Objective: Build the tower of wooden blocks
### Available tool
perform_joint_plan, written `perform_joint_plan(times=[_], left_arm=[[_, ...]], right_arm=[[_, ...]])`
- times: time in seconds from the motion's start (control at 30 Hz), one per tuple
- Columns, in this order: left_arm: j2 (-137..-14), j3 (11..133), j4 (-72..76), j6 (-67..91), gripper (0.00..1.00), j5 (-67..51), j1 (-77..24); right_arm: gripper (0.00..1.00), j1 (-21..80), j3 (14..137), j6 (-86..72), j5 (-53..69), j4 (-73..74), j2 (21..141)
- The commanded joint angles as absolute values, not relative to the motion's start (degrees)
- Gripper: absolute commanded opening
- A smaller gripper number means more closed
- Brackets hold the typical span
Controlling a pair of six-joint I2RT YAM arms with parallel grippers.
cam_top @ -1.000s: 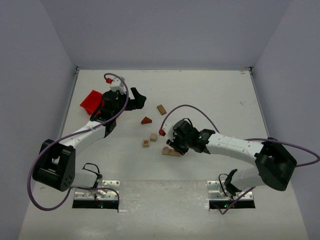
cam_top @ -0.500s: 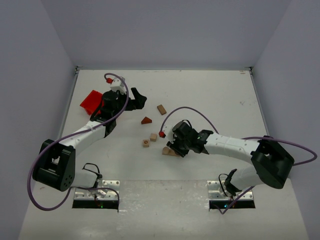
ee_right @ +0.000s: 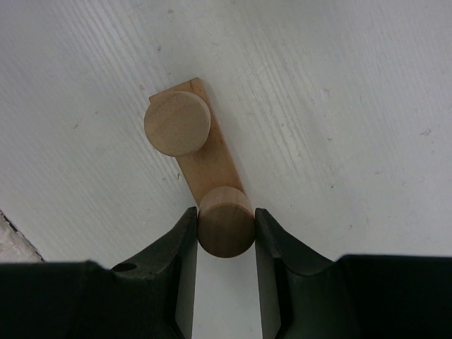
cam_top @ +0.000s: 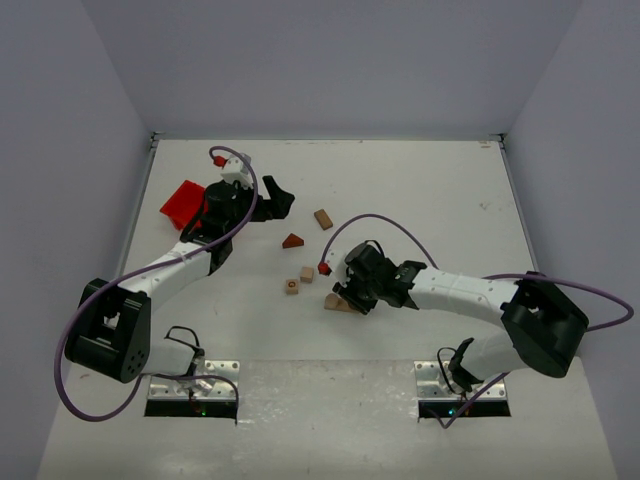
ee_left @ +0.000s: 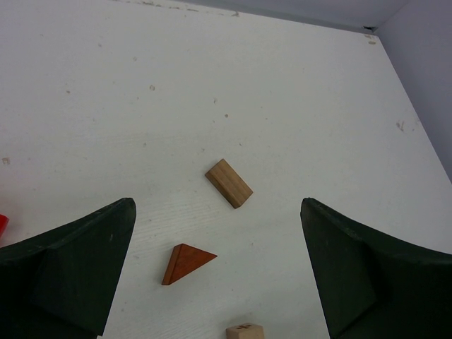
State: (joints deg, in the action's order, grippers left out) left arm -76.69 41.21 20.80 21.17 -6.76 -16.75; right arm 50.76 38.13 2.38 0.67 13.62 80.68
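Observation:
In the right wrist view, a pale tan plank base (ee_right: 205,152) lies flat with one round wooden cylinder (ee_right: 176,123) standing on its far end. My right gripper (ee_right: 226,227) is shut on a second cylinder (ee_right: 226,220), which stands at the plank's near end. In the top view the right gripper (cam_top: 352,290) covers only the right end of the plank (cam_top: 338,304). My left gripper (cam_top: 272,197) is open and empty, hovering by the red bin. Its wrist view shows the dark reddish-brown triangular roof piece (ee_left: 185,263) below the left gripper (ee_left: 216,233).
A tan rectangular block (cam_top: 323,218) (ee_left: 229,183) lies beyond the roof piece (cam_top: 292,241). Two light cubes (cam_top: 307,274) (cam_top: 291,286) sit left of the plank; one cube (ee_left: 244,332) shows in the left wrist view. A red bin (cam_top: 184,203) stands at the left.
My right gripper has shifted slightly down and toward the plank, now covering more of it. The left arm and the loose blocks have not moved.

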Motion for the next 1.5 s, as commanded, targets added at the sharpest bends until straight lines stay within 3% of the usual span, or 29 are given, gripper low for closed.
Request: perform_joint_plan(times=[0.0, 0.97, 1.47], left_arm=[[-75.3, 41.0, 23.6, 21.4, 1.00, -7.6, -16.0], [-75.4, 41.0, 23.8, 21.3, 1.00, -9.1, -15.9], [-75.4, 41.0, 23.8, 21.4, 1.00, -9.0, -15.9]], right_arm=[[0.24, 51.0, 38.2, 1.8, 1.7, 10.2, 80.2], [0.28, 51.0, 38.1, 1.4, 0.4, 11.1, 81.5], [0.36, 51.0, 37.5, 1.1, 0.3, 10.8, 81.4]])
